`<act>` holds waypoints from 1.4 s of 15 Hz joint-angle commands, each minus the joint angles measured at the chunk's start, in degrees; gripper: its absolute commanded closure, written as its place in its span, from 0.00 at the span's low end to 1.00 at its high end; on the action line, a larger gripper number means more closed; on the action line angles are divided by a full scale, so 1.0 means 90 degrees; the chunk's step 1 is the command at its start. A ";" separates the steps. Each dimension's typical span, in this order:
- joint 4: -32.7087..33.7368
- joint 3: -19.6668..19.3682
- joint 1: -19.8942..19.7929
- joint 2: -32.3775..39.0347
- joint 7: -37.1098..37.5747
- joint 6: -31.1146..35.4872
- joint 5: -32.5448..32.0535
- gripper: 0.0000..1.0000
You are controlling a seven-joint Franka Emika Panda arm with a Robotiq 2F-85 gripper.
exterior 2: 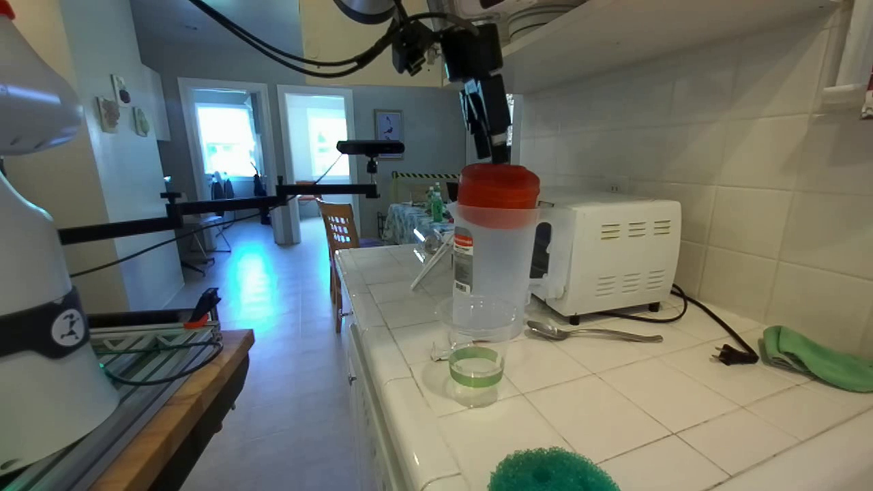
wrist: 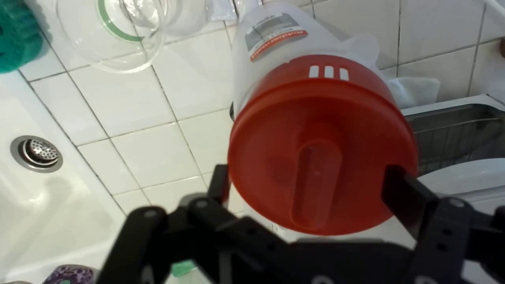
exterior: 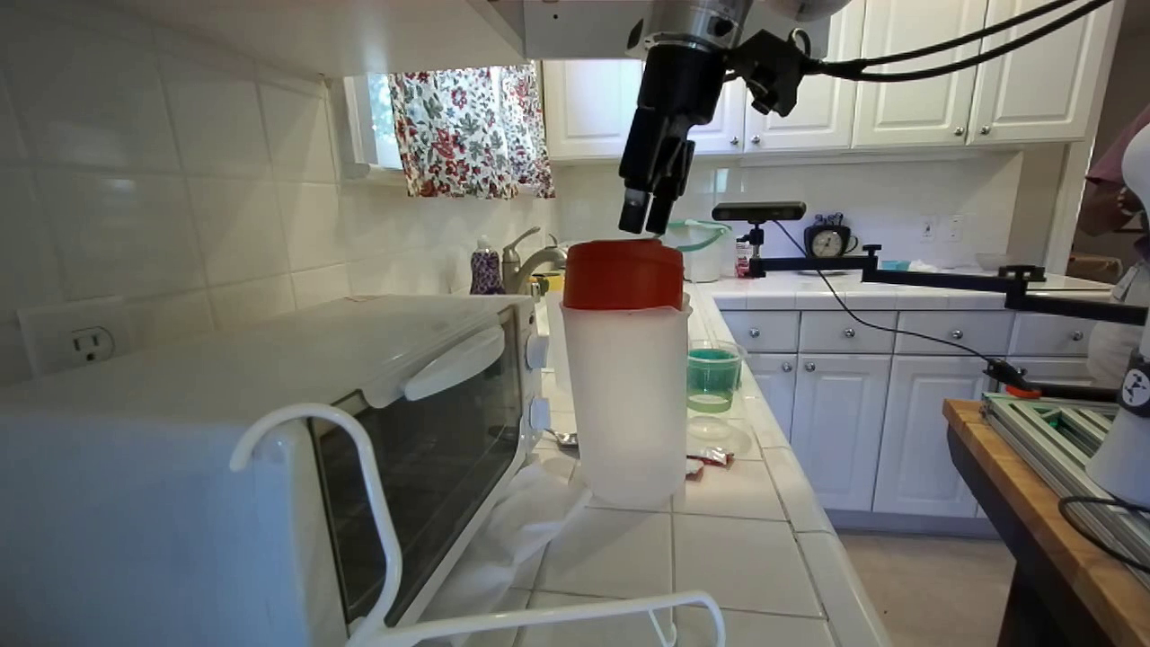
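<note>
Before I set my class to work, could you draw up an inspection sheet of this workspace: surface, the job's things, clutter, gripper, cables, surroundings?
Surface: white tiled counter.
Job's things: pitcher, upright; red lid standing partly inside its mouth.
Clutter: cup, spoon, green cloth, scrubber.
Gripper: open, over the lid; whether it touches cannot be told.
Cables: plug loose on the counter; arm cables overhead.
Surroundings: oven beside the pitcher; sink; cabinets; person partly in view.
</note>
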 commanded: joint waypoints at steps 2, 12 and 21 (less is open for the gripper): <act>0.0038 -0.0054 -0.0007 0.0183 -0.0049 0.0163 0.0089 0.11; 0.0040 -0.0100 -0.0014 0.0323 -0.0051 0.0626 0.0143 0.93; -0.0041 -0.0065 0.0027 0.0039 -0.0085 0.0562 0.0113 0.92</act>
